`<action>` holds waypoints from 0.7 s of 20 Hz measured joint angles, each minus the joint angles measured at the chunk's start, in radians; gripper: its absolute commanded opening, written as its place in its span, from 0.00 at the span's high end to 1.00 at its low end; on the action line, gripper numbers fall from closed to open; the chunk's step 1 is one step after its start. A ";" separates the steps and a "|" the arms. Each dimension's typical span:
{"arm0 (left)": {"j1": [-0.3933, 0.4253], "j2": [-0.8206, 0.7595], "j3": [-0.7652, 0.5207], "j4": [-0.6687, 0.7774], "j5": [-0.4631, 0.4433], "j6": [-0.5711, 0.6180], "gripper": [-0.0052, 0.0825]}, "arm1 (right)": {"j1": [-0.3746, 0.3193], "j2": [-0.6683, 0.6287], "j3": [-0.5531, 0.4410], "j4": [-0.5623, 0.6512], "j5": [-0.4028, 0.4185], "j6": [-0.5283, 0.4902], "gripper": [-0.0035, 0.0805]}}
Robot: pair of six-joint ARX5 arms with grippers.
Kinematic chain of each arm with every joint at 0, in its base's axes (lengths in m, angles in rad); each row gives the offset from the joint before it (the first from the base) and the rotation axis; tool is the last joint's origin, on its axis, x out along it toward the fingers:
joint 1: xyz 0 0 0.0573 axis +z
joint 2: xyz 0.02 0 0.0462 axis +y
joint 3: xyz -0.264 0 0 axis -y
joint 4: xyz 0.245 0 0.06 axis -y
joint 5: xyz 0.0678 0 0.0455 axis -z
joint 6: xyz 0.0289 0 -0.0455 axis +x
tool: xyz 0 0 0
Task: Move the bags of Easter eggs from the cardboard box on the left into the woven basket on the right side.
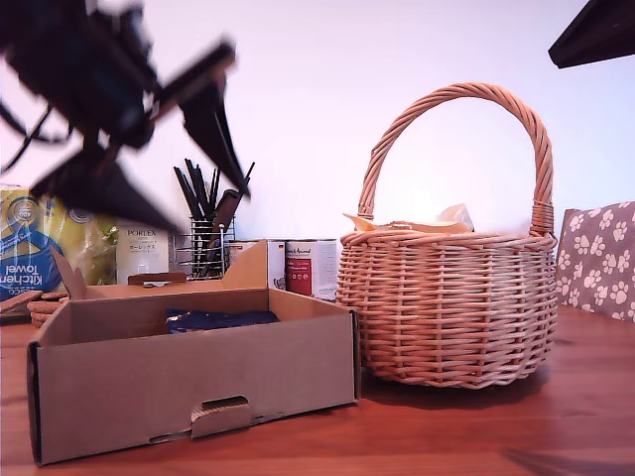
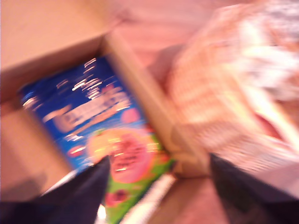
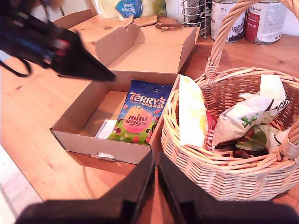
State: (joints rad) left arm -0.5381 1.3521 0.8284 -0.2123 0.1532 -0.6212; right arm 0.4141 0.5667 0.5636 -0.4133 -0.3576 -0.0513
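The cardboard box [image 1: 198,387] stands at the exterior view's left, with the dark blue Terry's bag [image 3: 140,114] lying flat in it next to a white scrap [image 3: 106,130]. My first gripper [image 1: 210,208], blurred, hovers open above the box. In its wrist view the open gripper [image 2: 156,161] frames the blue bag [image 2: 103,126] and the box wall [image 2: 140,93]. The woven basket [image 1: 446,307] stands at the exterior view's right, holding a white bag [image 3: 247,119], a pale bag [image 3: 191,112] and a glimpse of red [image 3: 210,130]. My second gripper [image 3: 155,156] is shut and empty, above the table near the basket rim [image 3: 210,163].
Behind the box are a black wire utensil holder [image 1: 203,248], tins [image 1: 313,266] and a kitchen towel pack [image 1: 30,248]. A paw-print cushion [image 1: 600,258] sits at the exterior view's right edge. A dark arm part [image 1: 595,30] shows in that view's top right corner.
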 measured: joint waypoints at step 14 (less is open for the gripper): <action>0.076 0.342 0.175 -0.102 0.054 -0.023 0.09 | 0.000 0.000 0.000 0.002 -0.003 0.000 0.97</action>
State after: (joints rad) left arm -0.4625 1.6939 1.0035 -0.3141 0.2073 -0.6445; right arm 0.4141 0.5667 0.5636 -0.4114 -0.3607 -0.0513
